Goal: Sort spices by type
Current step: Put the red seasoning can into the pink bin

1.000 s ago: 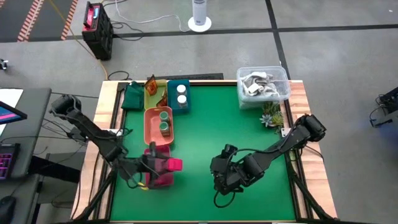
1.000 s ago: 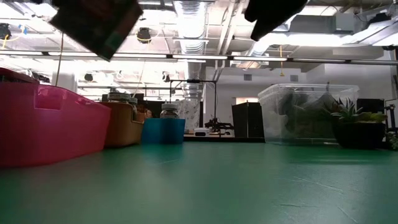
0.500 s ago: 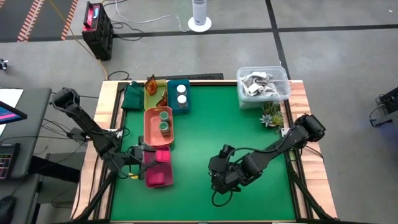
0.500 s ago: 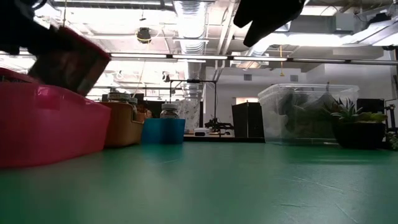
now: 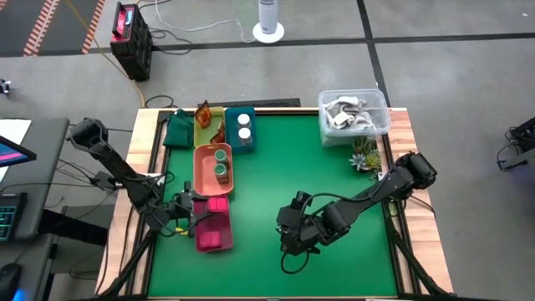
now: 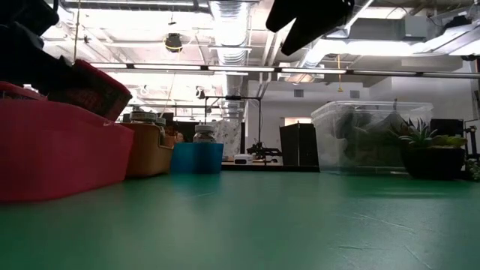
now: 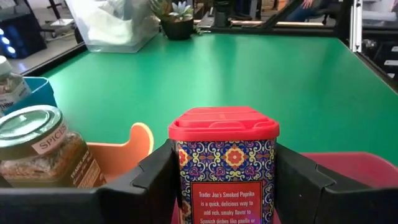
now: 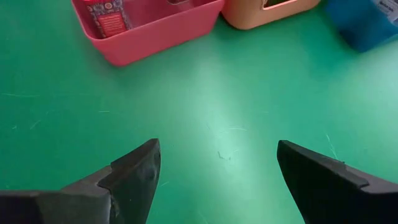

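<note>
- Left gripper (image 7: 225, 186) clamps a smoked paprika tin (image 7: 225, 163), one finger (image 7: 155, 180) on each side of it, red flip lid up.
- High view: left gripper (image 5: 194, 210) sits at the near-left side of the table, over the end of the pink tray (image 5: 213, 226) nearest the orange tray (image 5: 213, 169); tin is inside or just above the pink tray, can't tell whether it touches the floor.
- Low view: tin (image 6: 90, 88) shows tilted above the pink tray rim (image 6: 60, 150).
- Right wrist view: a second patterned paprika tin (image 8: 108, 18) already stands in the pink tray (image 8: 155, 25).
- Orange tray holds two green-lidded jars (image 5: 220, 162); one shows in the left wrist view (image 7: 43, 146) with brown spice inside.
- Blue tray (image 5: 241, 130) holds two white-lidded jars (image 5: 244, 125).
- Yellow tray (image 5: 209, 127) at the far left holds orange-brown sachets (image 5: 203, 112); a green tray (image 5: 178, 130) lies just beside it.
- Right gripper (image 5: 288, 238) hangs over bare green mat (image 5: 334, 167) mid-table, fingers (image 8: 134, 171) spread wide, nothing between them.
- Clear tub (image 5: 354, 115) of grey-white clutter at the far right corner, small potted plant (image 5: 365, 153) just beside it.
</note>
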{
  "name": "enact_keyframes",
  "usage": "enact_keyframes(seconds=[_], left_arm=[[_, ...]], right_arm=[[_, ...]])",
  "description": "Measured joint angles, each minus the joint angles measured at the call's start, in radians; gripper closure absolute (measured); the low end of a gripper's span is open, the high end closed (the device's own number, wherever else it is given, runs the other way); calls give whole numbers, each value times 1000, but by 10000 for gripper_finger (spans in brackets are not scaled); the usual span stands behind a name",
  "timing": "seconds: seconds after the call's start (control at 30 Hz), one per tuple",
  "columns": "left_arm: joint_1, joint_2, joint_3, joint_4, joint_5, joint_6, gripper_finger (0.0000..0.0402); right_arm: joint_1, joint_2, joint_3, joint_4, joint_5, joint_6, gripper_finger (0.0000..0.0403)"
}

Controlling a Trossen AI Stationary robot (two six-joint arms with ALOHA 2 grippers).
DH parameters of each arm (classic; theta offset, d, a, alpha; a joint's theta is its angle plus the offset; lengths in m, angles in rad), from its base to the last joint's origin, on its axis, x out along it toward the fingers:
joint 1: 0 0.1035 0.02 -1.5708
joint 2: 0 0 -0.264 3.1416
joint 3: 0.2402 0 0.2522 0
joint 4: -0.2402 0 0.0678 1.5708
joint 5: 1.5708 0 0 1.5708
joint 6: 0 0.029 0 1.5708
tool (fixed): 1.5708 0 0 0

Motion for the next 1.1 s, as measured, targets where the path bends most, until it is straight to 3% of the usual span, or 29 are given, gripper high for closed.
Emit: enact_keyframes(seconds=[0.23, 0.47, 0.9, 1.1], left_arm=[[0, 13, -10, 20, -39, -27, 200], [0, 113, -11, 30, -56, -100, 200], [0, 243, -11, 127, -52, -87, 199], [2, 243, -11, 126, -30, -101, 174]], right_arm=[[0, 0, 0, 3, 0, 0, 58], [3, 0, 1, 17, 0, -1, 58], [1, 0, 1, 19, -1, -8, 58], [1, 0, 1, 20, -1, -9, 58]])
